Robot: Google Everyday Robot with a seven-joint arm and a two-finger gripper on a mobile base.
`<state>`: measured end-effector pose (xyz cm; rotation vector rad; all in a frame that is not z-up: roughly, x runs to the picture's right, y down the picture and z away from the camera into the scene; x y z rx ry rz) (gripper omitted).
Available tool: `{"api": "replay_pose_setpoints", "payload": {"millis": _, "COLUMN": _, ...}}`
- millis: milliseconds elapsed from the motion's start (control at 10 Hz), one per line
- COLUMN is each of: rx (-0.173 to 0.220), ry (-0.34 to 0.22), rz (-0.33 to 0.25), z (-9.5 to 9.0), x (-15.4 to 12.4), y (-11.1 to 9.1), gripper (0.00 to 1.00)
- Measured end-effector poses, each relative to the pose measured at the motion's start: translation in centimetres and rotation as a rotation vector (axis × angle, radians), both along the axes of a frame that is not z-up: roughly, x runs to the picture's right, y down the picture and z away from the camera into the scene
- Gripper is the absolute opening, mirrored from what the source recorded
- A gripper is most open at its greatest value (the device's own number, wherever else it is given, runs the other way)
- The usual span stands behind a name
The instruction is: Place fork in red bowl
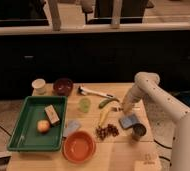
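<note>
At the near edge of the tabletop (119, 156) sits the red bowl (79, 146), empty, with a green tray (19, 131) to its left holding a round orange fruit (43, 126) and a small tan block (51, 114). Right of the bowl lie a dark cluster of dried fruit (107, 131) and a metal can (138, 131), with a blue packet (129, 120) just behind the can.

Further in, the gripper (123, 108) is down low at the tabletop, between the blue packet and a green pod (108, 102). Whether it is wide, narrow or holding anything, I cannot tell. A thin pale sliver at its tip, on the side toward a banana (104, 116), is most likely the fork (117, 108). It looks to be touching or just beside the gripper, and well apart from the red bowl.

I judge the step in hand to be the grasp. The fork is not yet in the bowl, so the next move calls for a secure hold, a lift, and a carry toward the near left, passing over the banana and the dried fruit.

Farthest back are a white-handled utensil (94, 92), a dark red bowl (63, 86) and a white cup (39, 85).
</note>
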<state>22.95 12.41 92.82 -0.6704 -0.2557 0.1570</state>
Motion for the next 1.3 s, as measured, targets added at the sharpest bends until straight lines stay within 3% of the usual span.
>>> {"api": "replay_pose_setpoints", "payload": {"millis": 200, "rx": -0.009, "ry": -0.007, "rz": -0.001, "z": 0.11, "x": -0.42, "y": 0.34, "gripper": 0.37}}
{"api": "replay_pose_setpoints", "payload": {"millis": 400, "rx": -0.015, "ry": -0.009, "rz": -0.008, "z": -0.16, "x": -0.56, "y": 0.29, "gripper": 0.14}}
{"api": "replay_pose_setpoints", "payload": {"millis": 600, "rx": -0.016, "ry": -0.01, "rz": -0.008, "z": -0.21, "x": -0.59, "y": 0.29, "gripper": 0.01}}
{"api": "replay_pose_setpoints", "payload": {"millis": 1300, "rx": -0.039, "ry": -0.022, "rz": -0.017, "z": -0.41, "x": -1.14, "y": 0.87, "gripper": 0.0}}
